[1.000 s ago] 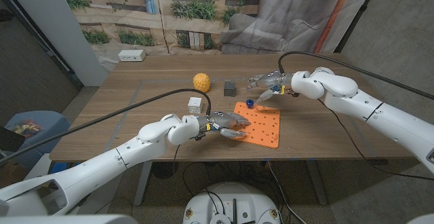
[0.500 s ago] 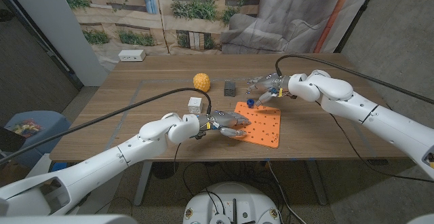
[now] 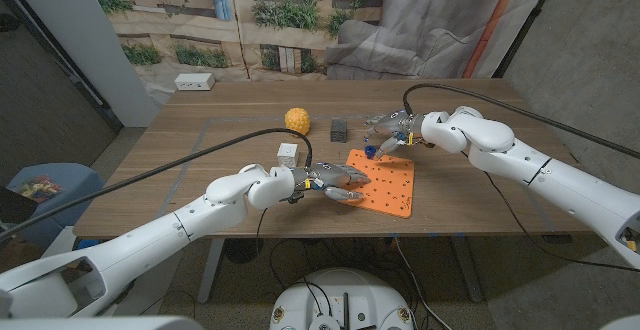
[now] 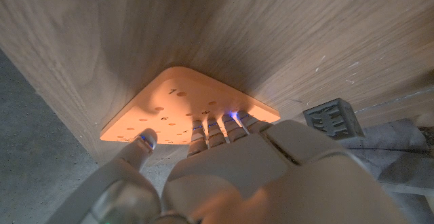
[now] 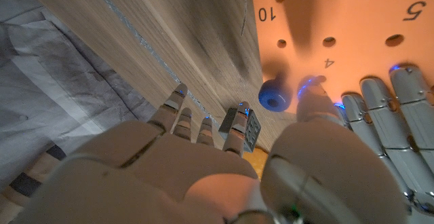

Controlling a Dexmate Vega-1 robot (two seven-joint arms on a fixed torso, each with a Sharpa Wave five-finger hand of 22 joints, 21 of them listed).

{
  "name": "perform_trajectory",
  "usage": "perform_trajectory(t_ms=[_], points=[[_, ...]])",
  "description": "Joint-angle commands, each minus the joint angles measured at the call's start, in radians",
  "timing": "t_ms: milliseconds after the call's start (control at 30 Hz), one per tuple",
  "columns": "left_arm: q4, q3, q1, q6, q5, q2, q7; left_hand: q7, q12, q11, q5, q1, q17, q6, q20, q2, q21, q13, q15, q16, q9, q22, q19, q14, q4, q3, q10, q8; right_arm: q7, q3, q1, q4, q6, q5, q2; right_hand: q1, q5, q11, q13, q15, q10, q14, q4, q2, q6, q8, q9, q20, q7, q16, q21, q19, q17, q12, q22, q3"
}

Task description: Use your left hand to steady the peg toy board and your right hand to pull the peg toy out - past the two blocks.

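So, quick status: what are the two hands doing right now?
Left hand pressing on the orange peg board. Right hand at the blue peg, fingers beside it, grip unclear. Dark block close behind.

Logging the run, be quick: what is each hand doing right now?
Left hand: fingers resting on the orange peg board, steadying it.
Right hand: at the blue peg, fingers around it; a firm grip cannot be told.
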State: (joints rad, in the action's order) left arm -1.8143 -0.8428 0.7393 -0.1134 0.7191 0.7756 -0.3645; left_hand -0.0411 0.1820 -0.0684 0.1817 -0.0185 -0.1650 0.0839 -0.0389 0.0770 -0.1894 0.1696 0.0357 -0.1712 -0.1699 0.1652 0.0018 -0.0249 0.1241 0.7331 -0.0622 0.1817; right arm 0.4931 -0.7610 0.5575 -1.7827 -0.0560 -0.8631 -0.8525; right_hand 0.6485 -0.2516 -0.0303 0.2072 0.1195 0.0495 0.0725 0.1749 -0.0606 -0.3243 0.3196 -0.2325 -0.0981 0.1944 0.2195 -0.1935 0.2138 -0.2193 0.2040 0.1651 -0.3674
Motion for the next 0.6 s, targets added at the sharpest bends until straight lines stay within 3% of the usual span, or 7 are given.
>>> perform_trajectory(t_ms=[33, 300, 600], points=[[0.002, -0.002, 0.000, -0.008, -0.005, 0.001, -0.010, 0.001, 0.010, 0.000, 0.005, -0.013, -0.001, 0.011, -0.146, 0.088, -0.002, 0.004, 0.051, -0.005, -0.003, 0.004, 0.014, -0.010, -0.007, 0.002, -0.010, 0.003, -0.036, -0.007, 0.004, 0.011, 0.013, -0.019, 0.007, 0.015, -0.004, 0.003, 0.005, -0.004, -0.015, -0.014, 0.000, 0.002, -0.040, 0.023, -0.007, 0.005, 0.007, 0.009, -0.006, 0.020, -0.004, 0.009, 0.003, -0.009], [0.000, -0.003, 0.003, -0.001, -0.009, -0.001, -0.015, 0.000, 0.011, -0.001, 0.005, -0.014, -0.001, 0.015, -0.147, 0.088, -0.002, 0.004, 0.050, -0.005, -0.003, 0.004, 0.015, -0.011, -0.009, 0.004, -0.014, 0.004, -0.067, -0.001, 0.017, -0.003, 0.012, -0.029, -0.007, 0.033, 0.000, 0.013, 0.005, -0.012, -0.053, -0.035, -0.005, 0.001, -0.117, 0.065, -0.015, 0.011, 0.015, 0.018, -0.005, 0.039, -0.009, 0.018, 0.003, -0.014], [-0.007, -0.005, 0.008, 0.010, -0.009, -0.003, -0.019, -0.001, 0.012, -0.001, 0.005, -0.015, -0.001, 0.018, -0.146, 0.089, -0.002, 0.004, 0.052, -0.004, -0.003, 0.004, 0.015, -0.011, -0.011, 0.006, -0.018, 0.004, -0.099, 0.008, 0.028, 0.003, -0.009, -0.003, -0.006, 0.050, 0.003, 0.017, 0.004, -0.017, -0.068, -0.047, -0.003, 0.003, -0.164, 0.091, -0.020, 0.015, 0.020, 0.022, -0.005, 0.054, -0.010, 0.019, 0.002, -0.019]])
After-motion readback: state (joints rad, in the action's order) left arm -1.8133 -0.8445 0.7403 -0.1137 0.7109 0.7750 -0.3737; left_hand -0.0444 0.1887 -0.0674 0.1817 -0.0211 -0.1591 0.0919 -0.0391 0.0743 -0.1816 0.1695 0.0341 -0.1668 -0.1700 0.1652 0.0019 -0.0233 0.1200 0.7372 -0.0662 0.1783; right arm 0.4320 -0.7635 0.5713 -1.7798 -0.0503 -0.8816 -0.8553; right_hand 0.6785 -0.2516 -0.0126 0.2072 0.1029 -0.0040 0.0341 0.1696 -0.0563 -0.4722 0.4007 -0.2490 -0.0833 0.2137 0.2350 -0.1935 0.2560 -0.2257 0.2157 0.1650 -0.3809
